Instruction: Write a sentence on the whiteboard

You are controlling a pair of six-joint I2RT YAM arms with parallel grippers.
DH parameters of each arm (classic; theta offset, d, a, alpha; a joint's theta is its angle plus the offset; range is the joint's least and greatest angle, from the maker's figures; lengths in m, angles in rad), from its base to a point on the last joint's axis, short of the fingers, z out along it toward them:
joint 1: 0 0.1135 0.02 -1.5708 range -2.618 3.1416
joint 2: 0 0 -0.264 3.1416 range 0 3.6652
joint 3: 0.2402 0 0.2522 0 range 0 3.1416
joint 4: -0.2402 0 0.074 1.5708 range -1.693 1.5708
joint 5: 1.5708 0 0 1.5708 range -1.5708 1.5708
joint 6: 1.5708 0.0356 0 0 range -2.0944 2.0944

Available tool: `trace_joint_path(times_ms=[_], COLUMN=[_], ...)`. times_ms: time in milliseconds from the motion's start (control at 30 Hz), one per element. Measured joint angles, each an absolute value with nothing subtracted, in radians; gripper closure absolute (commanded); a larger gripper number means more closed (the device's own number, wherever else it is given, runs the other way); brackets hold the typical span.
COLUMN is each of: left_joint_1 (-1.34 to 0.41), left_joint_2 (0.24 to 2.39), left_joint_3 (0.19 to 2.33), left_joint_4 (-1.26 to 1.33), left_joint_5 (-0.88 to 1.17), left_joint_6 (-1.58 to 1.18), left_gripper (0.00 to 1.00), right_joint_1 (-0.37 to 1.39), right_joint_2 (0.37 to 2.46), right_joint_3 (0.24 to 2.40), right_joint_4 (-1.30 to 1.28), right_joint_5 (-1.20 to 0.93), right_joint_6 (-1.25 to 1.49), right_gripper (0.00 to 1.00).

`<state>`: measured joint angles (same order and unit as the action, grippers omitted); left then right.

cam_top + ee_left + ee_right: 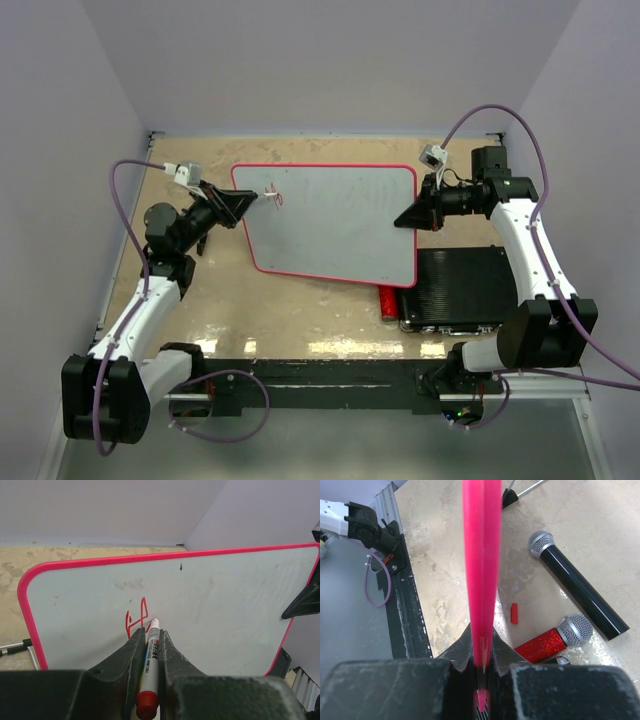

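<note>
Over the counter [300,325], the right hand [408,217] pinching the whiteboard [340,225] should brace it firmly while the left hand [152,640], pinching the marker [151,666], presses lightly.

The whiteboard [210,605]: glossy white face, faintly smudged, in a smooth red plastic-looking frame; the marker [151,655] has a smooth white plastic barrel. The table [445,555]: matt, mottled beige, worn. The black microphone [585,602] is glossy, the red microphone [540,646] glittered, both with metal-mesh heads.

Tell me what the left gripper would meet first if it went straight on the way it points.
The whiteboard. The marker in the left gripper seems to rest its tip on it, just right of the red lettering, though exact contact is unclear.
</note>
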<state>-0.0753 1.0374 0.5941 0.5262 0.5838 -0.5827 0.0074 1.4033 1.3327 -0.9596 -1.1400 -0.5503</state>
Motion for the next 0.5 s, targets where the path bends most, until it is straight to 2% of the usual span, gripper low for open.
trace_joint_path(times_ms=[500], left_joint_1=[-0.081], left_joint_2=[1.076], left_joint_3=[0.594], left_joint_4=[0.587], left_joint_5=[0.617], left_joint_6=[-0.621], left_gripper=[1.00], right_joint_1=[0.007], right_joint_2=[1.403], right_joint_3=[1.333], right_joint_4=[-0.960], right_joint_5=[-1.140], right_joint_6=[-0.558], right_gripper=[1.00])
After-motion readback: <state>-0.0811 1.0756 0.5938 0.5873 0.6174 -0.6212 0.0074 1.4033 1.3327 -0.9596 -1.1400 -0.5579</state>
